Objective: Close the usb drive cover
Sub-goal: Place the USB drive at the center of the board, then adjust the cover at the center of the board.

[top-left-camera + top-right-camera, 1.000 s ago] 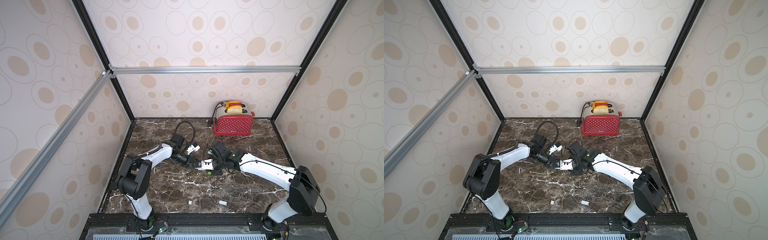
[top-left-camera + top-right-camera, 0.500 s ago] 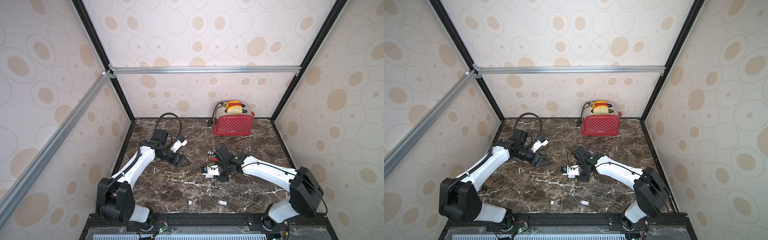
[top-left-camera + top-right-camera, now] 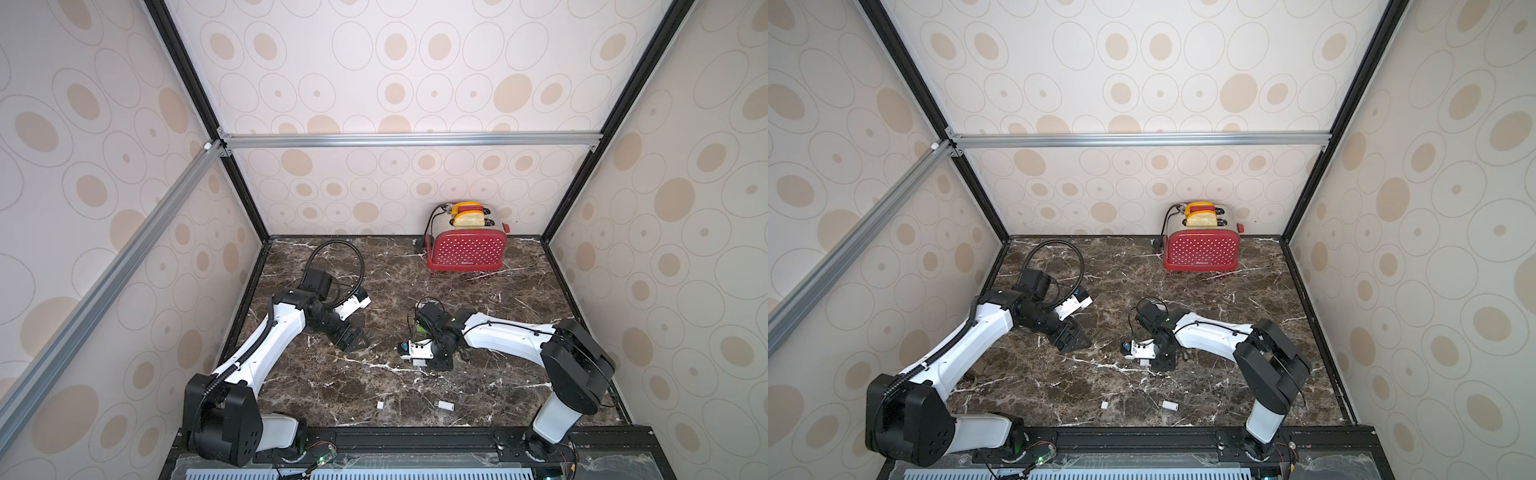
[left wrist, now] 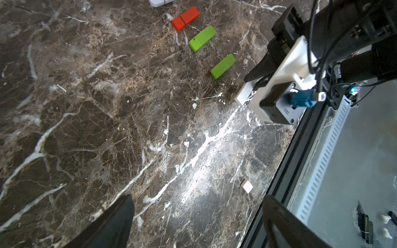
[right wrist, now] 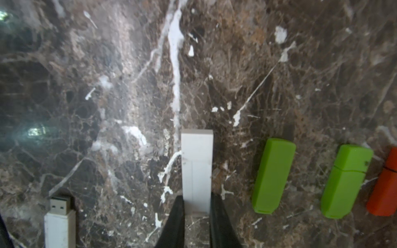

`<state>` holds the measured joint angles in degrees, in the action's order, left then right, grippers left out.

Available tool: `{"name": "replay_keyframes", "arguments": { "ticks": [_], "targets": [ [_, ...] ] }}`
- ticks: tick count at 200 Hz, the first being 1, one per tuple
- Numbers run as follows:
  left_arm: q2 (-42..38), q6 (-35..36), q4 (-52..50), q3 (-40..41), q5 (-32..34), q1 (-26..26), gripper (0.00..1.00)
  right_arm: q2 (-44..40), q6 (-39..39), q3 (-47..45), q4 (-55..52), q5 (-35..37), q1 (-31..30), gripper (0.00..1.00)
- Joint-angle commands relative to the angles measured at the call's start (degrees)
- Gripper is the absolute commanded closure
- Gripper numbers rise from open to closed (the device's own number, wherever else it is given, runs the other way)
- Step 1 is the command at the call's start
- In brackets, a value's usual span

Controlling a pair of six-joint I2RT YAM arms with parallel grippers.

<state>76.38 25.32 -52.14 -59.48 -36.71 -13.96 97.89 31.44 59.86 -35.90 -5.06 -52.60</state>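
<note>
I note right claw (image 5: 197,200) pinching white usb drive (image 5: 197,178), cover (image 5: 197,143) on, resting on table (image 5: 96,96). Left claw (image 4: 197,201) spread wide, empty.

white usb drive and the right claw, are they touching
Touching: right wrist view shows the right claw shut on the white usb drive, fingers against its sides.

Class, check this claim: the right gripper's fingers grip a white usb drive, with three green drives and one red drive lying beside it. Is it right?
Not quite: the right wrist view shows two green drives, not three. The rest stands: the right gripper grips a white usb drive in its fingers, with one red drive beside.
</note>
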Motion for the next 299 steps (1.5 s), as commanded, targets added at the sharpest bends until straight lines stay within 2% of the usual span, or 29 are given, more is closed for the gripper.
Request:
{"name": "replay_keyframes", "arguments": {
  "ticks": [1, 18, 41, 72, 86, 102, 126, 149, 170, 196, 227, 264, 299],
  "targets": [
    [-1.3, 5.4, -3.0, 0.0, 1.4, -1.2, 0.04, 1.5, -1.8, 1.0, -0.4, 3.3, -0.1, 0.83],
    [-1.7, 8.0, -3.8, 0.2, 3.8, -3.2, 0.02, 2.0, -2.0, 1.1, 0.2, 3.4, -0.1, 0.78],
    [-1.9, 10.6, -4.2, 0.7, 6.7, -6.4, 0.01, 2.6, -2.3, 1.7, 0.2, 3.4, -0.1, 0.67],
    [-3.8, 11.7, -2.4, 2.1, 9.0, -7.2, 0.01, 0.4, -2.1, 1.8, -0.7, 3.5, -0.1, 0.51],
    [-4.6, 9.7, -1.4, 1.7, 10.5, -7.1, 0.01, -2.2, -2.3, 1.6, -1.5, 1.3, -0.2, 0.45],
    [-4.8, 4.0, 1.6, 1.9, 11.5, -6.3, 0.01, -5.8, -3.5, 1.2, -1.2, -1.7, -1.2, 0.38],
    [-3.2, -4.4, 5.3, 2.2, 7.1, 0.0, 0.01, -8.4, -8.3, 2.0, 0.6, -2.4, -6.1, 0.36],
    [-2.6, -4.7, 5.8, 1.3, 11.2, 2.1, 0.01, -8.2, -13.5, 3.7, 3.8, -3.9, -11.1, 0.32],
    [-1.7, -6.9, 6.2, 0.3, 13.0, 3.9, 0.01, -4.7, -13.9, 5.3, 6.4, -4.1, -15.2, 0.28],
    [-1.0, -9.5, 6.9, 0.1, 13.5, 7.4, 0.01, 2.6, -13.2, 10.7, 4.7, -3.0, -19.7, 0.27],
    [-0.9, -9.6, 7.9, 0.1, 16.8, 8.9, 0.01, 6.6, -12.8, 14.4, 3.6, -2.2, -21.1, 0.25],
    [0.4, -8.9, 7.8, -0.7, 17.6, 9.2, 0.01, 12.6, -10.6, 20.8, -3.6, 0.0, -24.0, 0.22],
    [2.3, -8.6, 7.2, -1.8, 18.0, 9.5, 0.01, 14.7, -12.3, 21.4, -3.8, 0.3, -24.2, 0.21]
  ]
}}
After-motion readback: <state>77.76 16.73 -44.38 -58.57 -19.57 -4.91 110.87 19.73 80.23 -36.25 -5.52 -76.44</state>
